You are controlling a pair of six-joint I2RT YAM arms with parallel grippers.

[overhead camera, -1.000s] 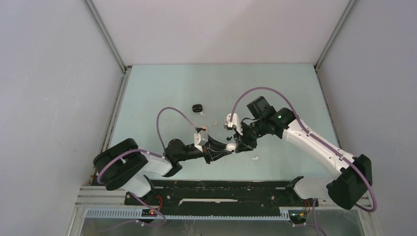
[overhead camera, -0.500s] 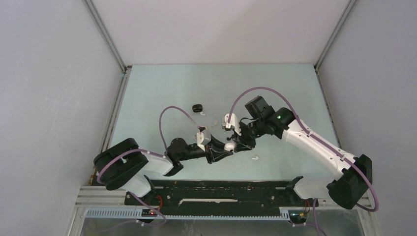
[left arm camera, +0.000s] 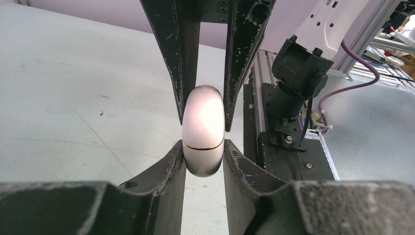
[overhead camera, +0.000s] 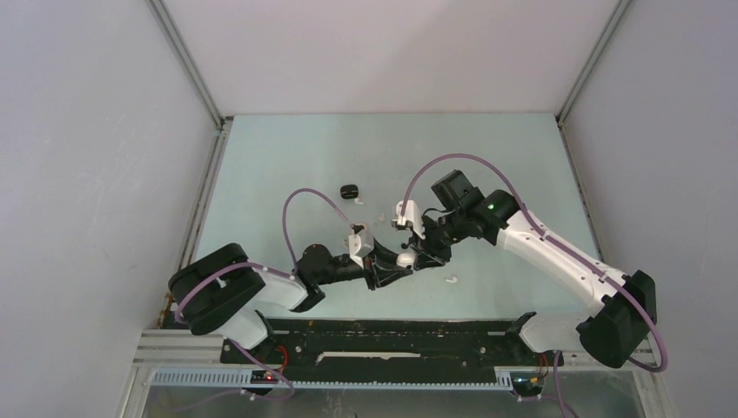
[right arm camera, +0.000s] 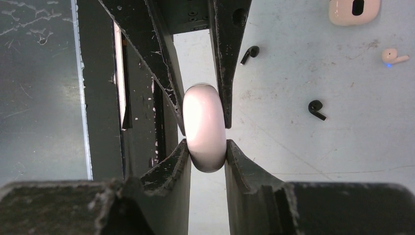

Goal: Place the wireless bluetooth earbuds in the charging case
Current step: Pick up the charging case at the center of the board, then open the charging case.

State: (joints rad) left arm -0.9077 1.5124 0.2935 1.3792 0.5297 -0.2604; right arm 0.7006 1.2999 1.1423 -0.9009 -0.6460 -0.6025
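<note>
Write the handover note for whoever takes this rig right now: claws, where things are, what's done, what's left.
Claws: the left claw and the right claw are both shut on the same pale case, facing each other.
Things: the held case is closed. Lying loose on the table are two black earbuds, a pale earbud with a blue light, and a white earbud near the right arm. A black case and a second pale case lie farther off.
Done: no bud visibly seated.
Left: open the held case, then pick up and insert the buds.
</note>
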